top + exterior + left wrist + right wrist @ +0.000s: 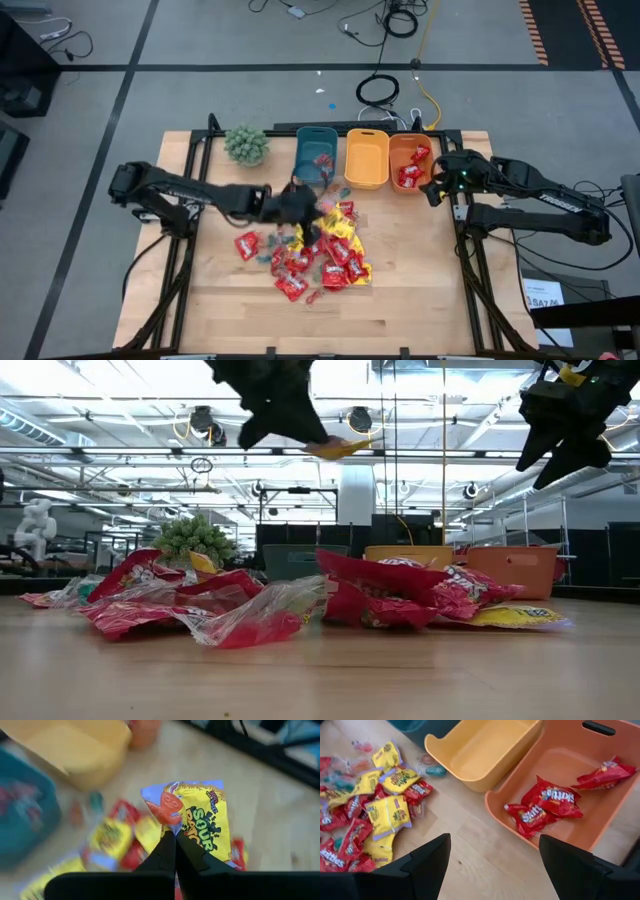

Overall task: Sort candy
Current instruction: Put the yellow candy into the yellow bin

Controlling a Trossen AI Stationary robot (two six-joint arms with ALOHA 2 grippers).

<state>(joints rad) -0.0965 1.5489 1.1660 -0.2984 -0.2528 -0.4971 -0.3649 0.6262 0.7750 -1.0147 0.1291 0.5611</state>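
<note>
A pile of candy [315, 250] lies on the wooden table: red packets, yellow packets and small pale pieces. My left gripper [300, 207] is above the pile's far side, shut on a yellow packet [200, 815], which also shows high in the low view [335, 448]. My right gripper [492, 865] is open and empty, hovering beside the orange bin [408, 162]. That bin holds three red packets [547, 802]. The yellow bin [485, 750] has nothing in it. My left gripper pinches the yellow packet between its two shut fingers at the packet's near edge [176, 826]. The fingers come slanting down from above. The packet is lifted clear of the pile and sticks out roughly level from the fingertips [318, 446].
Three bins stand in a row at the far edge: teal [316, 155] with a few small pieces, yellow [366, 158] and orange. A green spiky plant [246, 145] stands left of the teal bin. Bare wood shows at the near edge and both sides.
</note>
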